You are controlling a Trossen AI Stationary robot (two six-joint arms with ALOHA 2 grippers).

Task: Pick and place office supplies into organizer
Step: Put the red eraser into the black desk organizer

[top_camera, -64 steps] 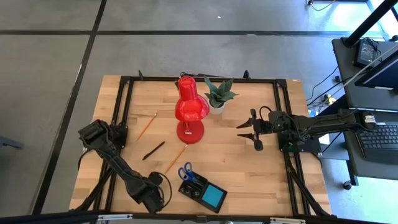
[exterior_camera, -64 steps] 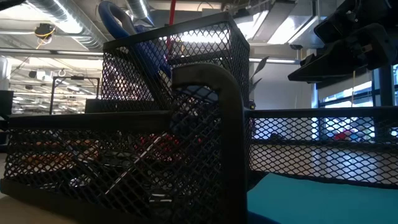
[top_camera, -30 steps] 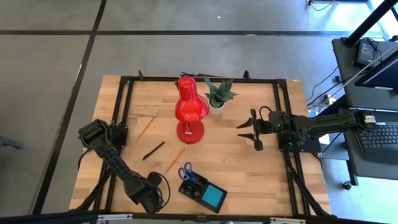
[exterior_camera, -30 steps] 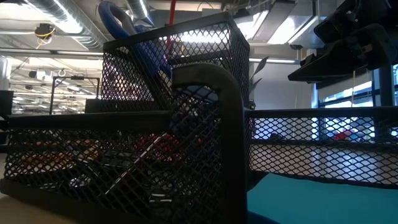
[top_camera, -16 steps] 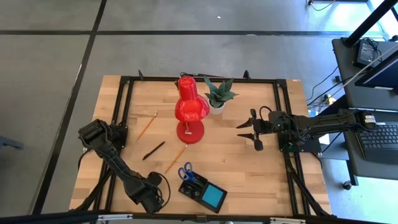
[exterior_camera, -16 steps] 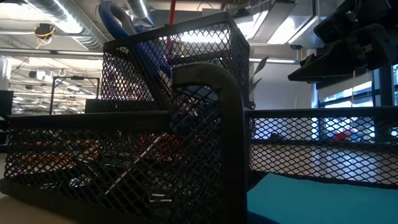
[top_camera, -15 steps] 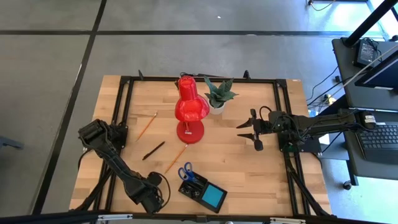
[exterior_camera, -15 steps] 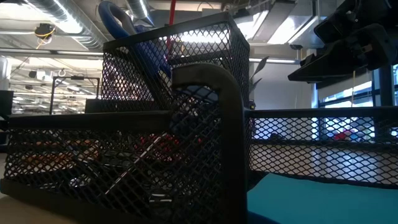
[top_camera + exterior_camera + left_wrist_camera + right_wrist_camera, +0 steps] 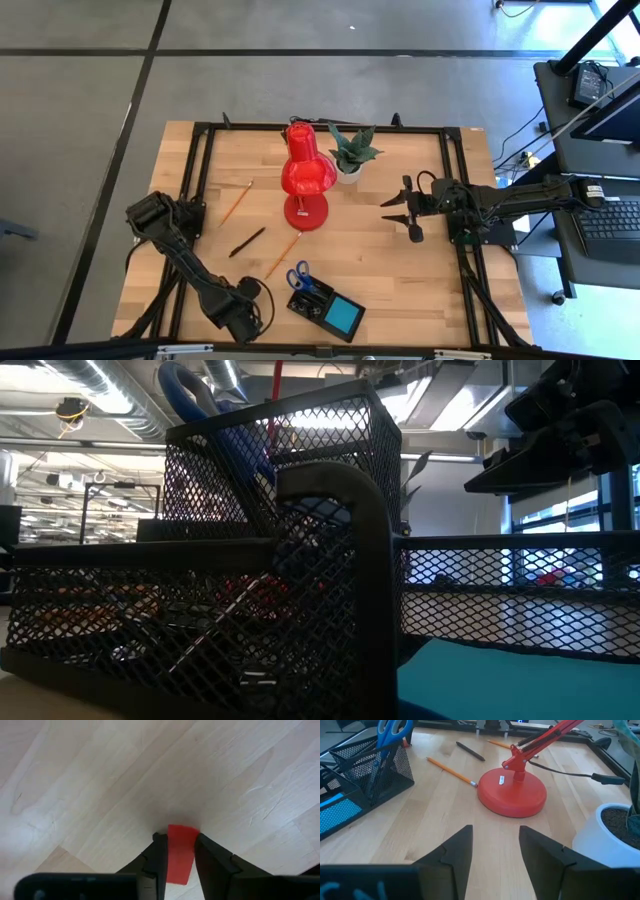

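A small red block (image 9: 180,851) lies on the wooden table near its front edge, and my left gripper (image 9: 179,842) is shut on it. In the high view this gripper (image 9: 243,317) covers the block. To its right stands the black mesh organizer (image 9: 322,304), with blue-handled scissors (image 9: 298,277) upright in its cup and a blue note pad (image 9: 343,317) lying in it. Two orange pencils (image 9: 235,203) (image 9: 282,255) and a black pen (image 9: 247,241) lie on the table. My right gripper (image 9: 398,212) is open above the table's right half and holds nothing. My left gripper pinches the red block by its two long sides (image 9: 172,851) between its two fingers (image 9: 156,857). The fingers come from above, pointing down, and lie along the block's sides. The block's far end (image 9: 182,829) casts a close shadow on the wood; it looks to rest on the table.
A big red desk lamp (image 9: 305,180) stands mid-table, its round base (image 9: 511,796) in front of my right gripper. A small potted plant (image 9: 350,152) stands behind it. A black frame (image 9: 196,180) runs along the table's sides. Bare wood (image 9: 400,270) lies right of the organizer.
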